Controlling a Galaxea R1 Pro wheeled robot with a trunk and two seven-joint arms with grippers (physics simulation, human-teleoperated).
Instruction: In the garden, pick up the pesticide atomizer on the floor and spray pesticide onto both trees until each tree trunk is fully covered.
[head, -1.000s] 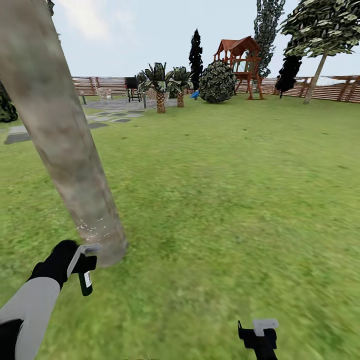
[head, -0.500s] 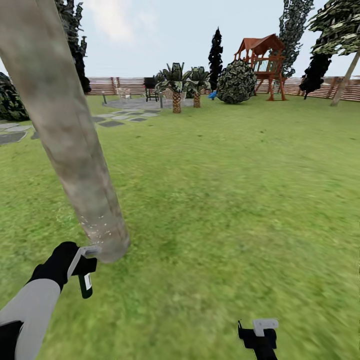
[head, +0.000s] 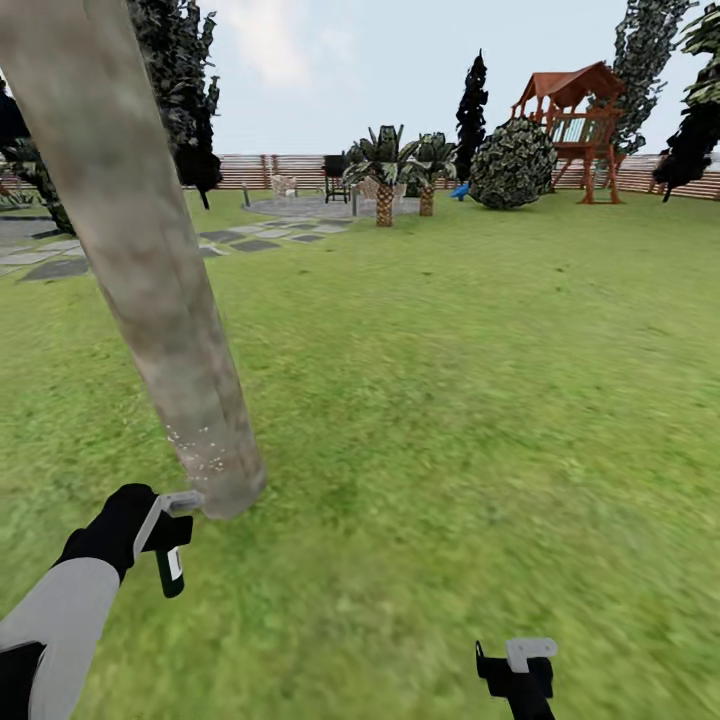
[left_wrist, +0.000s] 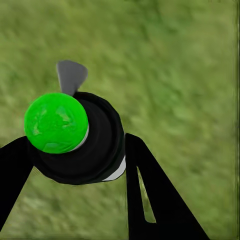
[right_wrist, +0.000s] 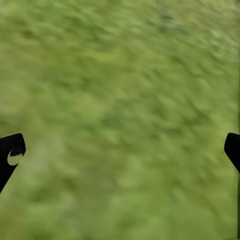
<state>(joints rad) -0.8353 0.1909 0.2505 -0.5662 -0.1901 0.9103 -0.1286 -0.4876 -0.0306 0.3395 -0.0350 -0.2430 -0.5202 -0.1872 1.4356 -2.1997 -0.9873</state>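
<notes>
Two grippers show below us: our left gripper (head: 165, 530) is clamped on the pesticide atomizer (head: 170, 567), held just beside the base of the tree trunk (head: 150, 290), where whitish pesticide specks (head: 200, 450) dot the bark. In our left wrist view the atomizer's green cap (left_wrist: 56, 122) sits between the fingers. Our right gripper (head: 520, 672) hangs over grass (head: 480, 400), fingers spread wide, holding nothing.

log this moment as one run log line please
phase: spraying first trunk | left gripper: shut on pesticide atomizer beside tree trunk base | pesticide: specks low on trunk | right gripper: jaws open, over grass
</notes>
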